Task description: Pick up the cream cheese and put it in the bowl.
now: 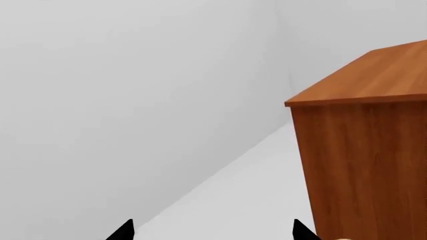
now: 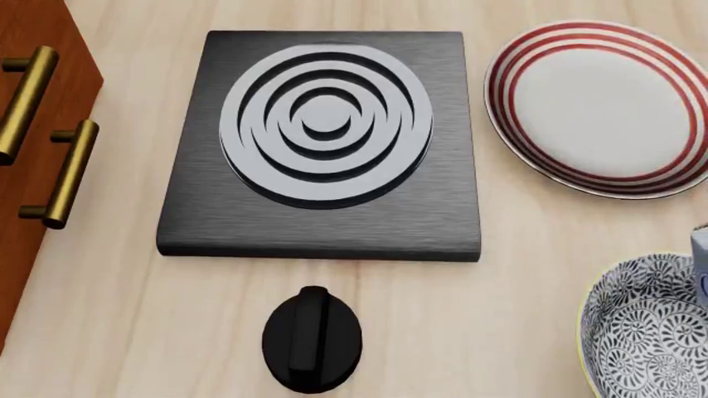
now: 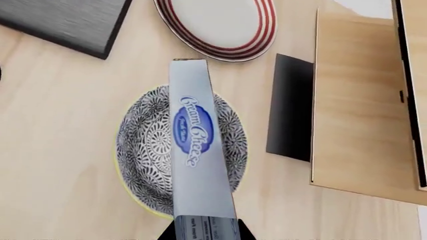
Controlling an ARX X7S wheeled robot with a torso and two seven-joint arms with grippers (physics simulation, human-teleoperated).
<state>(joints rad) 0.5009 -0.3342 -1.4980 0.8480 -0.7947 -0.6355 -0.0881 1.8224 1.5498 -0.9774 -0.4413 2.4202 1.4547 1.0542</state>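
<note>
In the right wrist view my right gripper (image 3: 205, 231) is shut on one end of the cream cheese (image 3: 195, 135), a light blue-grey box with a dark blue oval logo. The box hangs over the blue-and-white patterned bowl (image 3: 147, 150), above it and apart from it. In the head view the bowl (image 2: 647, 323) sits at the lower right edge, and a sliver of the box (image 2: 699, 245) shows above it; the right gripper itself is out of that frame. My left gripper (image 1: 212, 231) is open and empty, off to the side of a wooden cabinet (image 1: 363, 150).
A white plate with red rings (image 2: 603, 104) lies beyond the bowl. A black stove plate with a grey ringed burner (image 2: 323, 137) and its black knob (image 2: 312, 338) sit mid-table. A drawer cabinet with brass handles (image 2: 33, 124) stands at left. A wooden box (image 3: 360, 110) lies beside the bowl.
</note>
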